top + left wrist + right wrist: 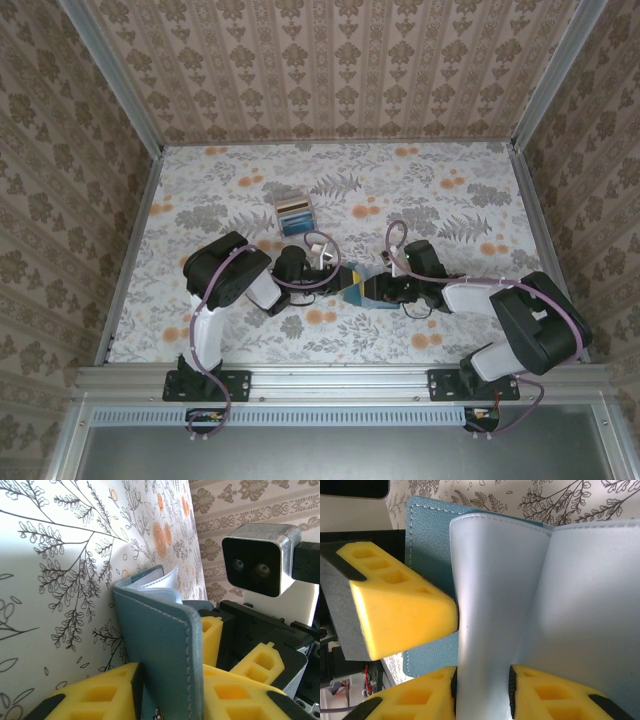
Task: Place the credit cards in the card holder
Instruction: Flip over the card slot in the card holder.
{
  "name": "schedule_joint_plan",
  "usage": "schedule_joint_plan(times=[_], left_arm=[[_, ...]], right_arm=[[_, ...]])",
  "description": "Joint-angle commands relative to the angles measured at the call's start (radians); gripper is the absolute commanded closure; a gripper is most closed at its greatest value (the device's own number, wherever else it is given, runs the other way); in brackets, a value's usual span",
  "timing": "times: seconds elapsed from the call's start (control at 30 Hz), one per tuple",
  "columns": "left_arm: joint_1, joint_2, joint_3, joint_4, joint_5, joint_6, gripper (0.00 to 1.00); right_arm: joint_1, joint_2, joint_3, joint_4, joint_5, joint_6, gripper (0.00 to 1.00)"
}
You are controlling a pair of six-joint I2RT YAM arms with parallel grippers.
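Cards [298, 211] in stand [281, 216], card holder [368, 291] nearby

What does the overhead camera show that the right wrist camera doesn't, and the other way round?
Overhead: the pale slotted stand with credit cards in it, beyond both arms. Right wrist: up close, the right gripper part open around a pale inner sleeve of the card holder, and the stitching along its teal cover. Shared: the card holder, with the left gripper on one side and the right one on the other.
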Motion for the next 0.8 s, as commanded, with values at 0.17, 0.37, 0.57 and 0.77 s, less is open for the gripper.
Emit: schedule_joint_plan(times=[0.17, 0.37, 0.57, 0.77], left_arm=[[-0.005, 0.028, -0.009, 0.000, -0.003, 0.021, 0.84], [-0.009, 0.042, 0.003, -0.002, -0.001, 0.015, 0.82], [-0.011, 0.043, 0.010, -0.002, 0.001, 0.014, 0.80], [-0.001, 0.025, -0.019, -0.004, -0.015, 0.026, 0.80]], right_arm=[[-0.009, -0.096, -0.013, -0.084, 0.037, -0.033, 0.55], [-0.009, -0.179, 0.005, -0.217, 0.086, -0.099, 0.67], [-0.010, -0.191, -0.005, -0.242, 0.135, -0.092, 0.74], [-0.009, -0.302, 0.004, -0.342, 0.239, -0.036, 0.52]])
